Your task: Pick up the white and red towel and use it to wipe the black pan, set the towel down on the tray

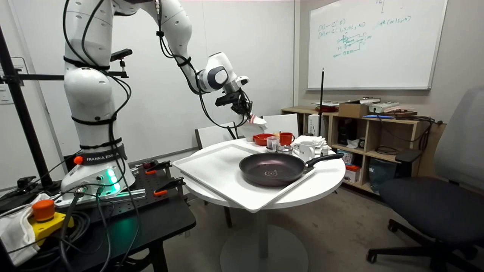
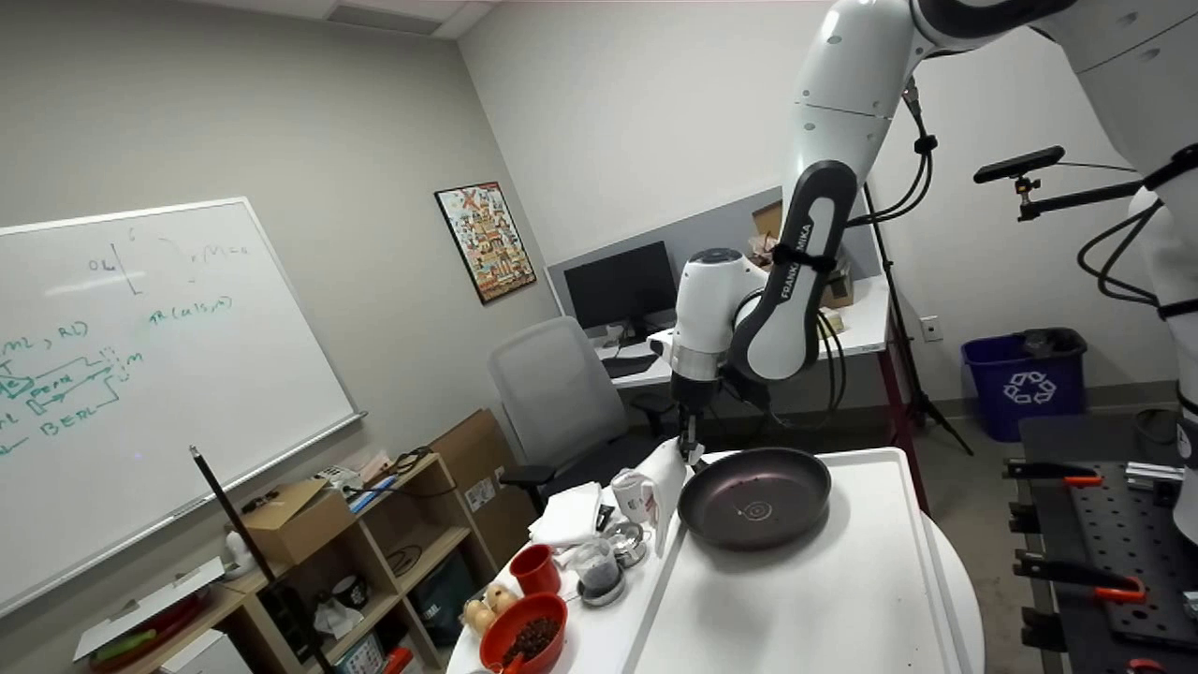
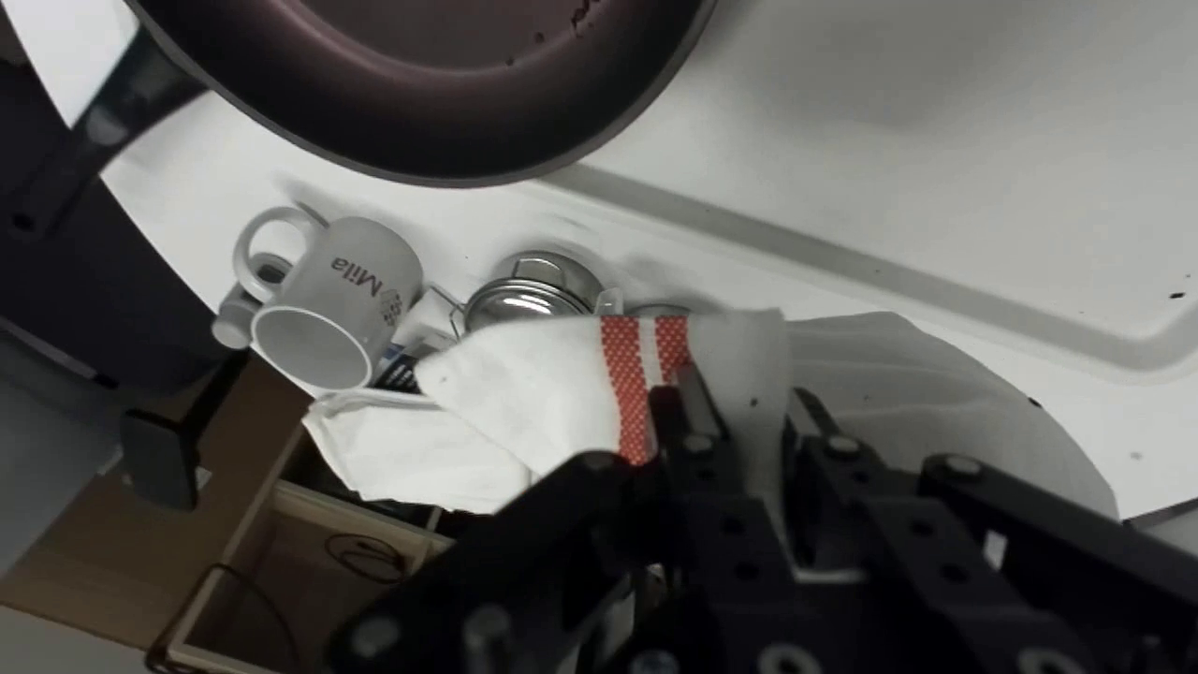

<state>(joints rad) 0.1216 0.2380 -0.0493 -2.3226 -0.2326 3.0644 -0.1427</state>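
Note:
My gripper is shut on the white and red towel, whose cloth is pinched between the fingers; its red stripes lie to the left of them in the wrist view. In an exterior view the towel hangs from the gripper above the far side of the table, apart from the pan. The black pan sits on the white tray, its handle reaching past the rim. In another exterior view the towel drapes down beside the pan and partly covers a white mug.
Beyond the tray's edge stand a white mug, metal containers, a red mug, a red bowl of small dark pieces and onions. A folded white cloth lies near them. The round table carries everything.

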